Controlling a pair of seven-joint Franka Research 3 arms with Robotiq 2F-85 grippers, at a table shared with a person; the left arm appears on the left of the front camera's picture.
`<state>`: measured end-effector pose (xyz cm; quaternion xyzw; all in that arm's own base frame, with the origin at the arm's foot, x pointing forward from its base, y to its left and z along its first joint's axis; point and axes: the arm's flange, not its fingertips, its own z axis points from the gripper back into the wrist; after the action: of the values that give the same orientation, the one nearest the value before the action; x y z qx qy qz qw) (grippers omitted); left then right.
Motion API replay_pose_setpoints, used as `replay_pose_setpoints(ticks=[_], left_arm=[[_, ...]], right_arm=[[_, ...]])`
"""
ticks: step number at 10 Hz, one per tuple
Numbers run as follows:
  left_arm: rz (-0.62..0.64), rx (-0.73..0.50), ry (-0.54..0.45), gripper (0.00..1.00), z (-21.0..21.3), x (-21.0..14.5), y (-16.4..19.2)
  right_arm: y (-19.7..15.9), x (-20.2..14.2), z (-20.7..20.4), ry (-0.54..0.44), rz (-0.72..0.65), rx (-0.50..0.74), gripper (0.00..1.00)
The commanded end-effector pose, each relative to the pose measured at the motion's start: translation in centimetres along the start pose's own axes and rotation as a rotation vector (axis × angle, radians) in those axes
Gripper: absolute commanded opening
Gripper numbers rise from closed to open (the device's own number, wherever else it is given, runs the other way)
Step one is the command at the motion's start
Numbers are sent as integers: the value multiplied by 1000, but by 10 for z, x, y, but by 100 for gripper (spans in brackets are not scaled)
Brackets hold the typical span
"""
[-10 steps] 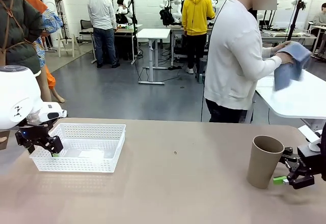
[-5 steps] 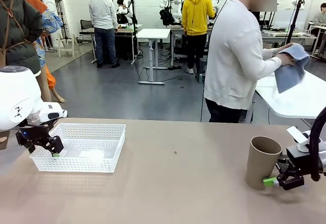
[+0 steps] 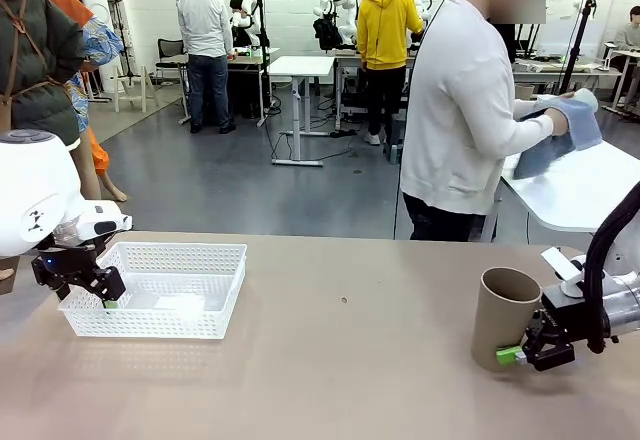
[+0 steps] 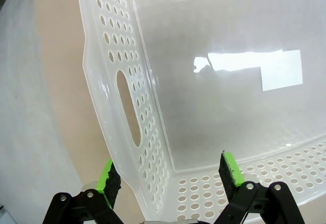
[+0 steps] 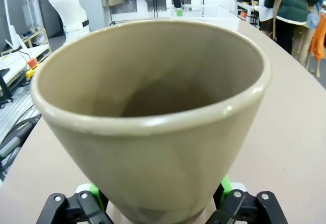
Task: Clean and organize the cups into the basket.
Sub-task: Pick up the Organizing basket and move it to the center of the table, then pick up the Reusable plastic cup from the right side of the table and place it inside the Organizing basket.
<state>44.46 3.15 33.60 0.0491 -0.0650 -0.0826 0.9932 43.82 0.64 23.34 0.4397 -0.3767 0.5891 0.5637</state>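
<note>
One tan cup [image 3: 503,318] stands near the right edge of the table [image 3: 340,380]. Its long axis is close to upright, leaning slightly right at the top, with the open mouth up. The right gripper [image 3: 515,353] is clamped on its lower part, a green pad on either side. Farther left lies one white basket [image 3: 160,290], its long side running left to right and well apart from the cup. The left gripper [image 3: 95,295] is spread wide astride its near left corner. Beyond the table, a person holds a blue cloth [image 3: 560,132].
</note>
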Motion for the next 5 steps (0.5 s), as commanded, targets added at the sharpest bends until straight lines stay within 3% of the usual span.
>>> replay_pose_setpoints(ticks=[1, 2, 3, 4, 5], left_arm=[[-5, 5, -26, 100, -4, -2, 2], [-18, -23, -40, 47, -3, -3, 3], [-26, -23, -34, 42, -3, -3, 4], [-24, -16, -23, 0, -3, -3, 5], [-23, -7, -11, 0, -3, -3, 6]], right_arm=[[-3, -3, -4, -27, 29, 11, 40], [-4, -4, -2, -27, 24, 1, 31], [-3, -4, -1, -27, 22, -1, 0], [-3, -5, 0, -25, 22, -2, 0], [-3, -5, 0, -24, 18, 0, 0]])
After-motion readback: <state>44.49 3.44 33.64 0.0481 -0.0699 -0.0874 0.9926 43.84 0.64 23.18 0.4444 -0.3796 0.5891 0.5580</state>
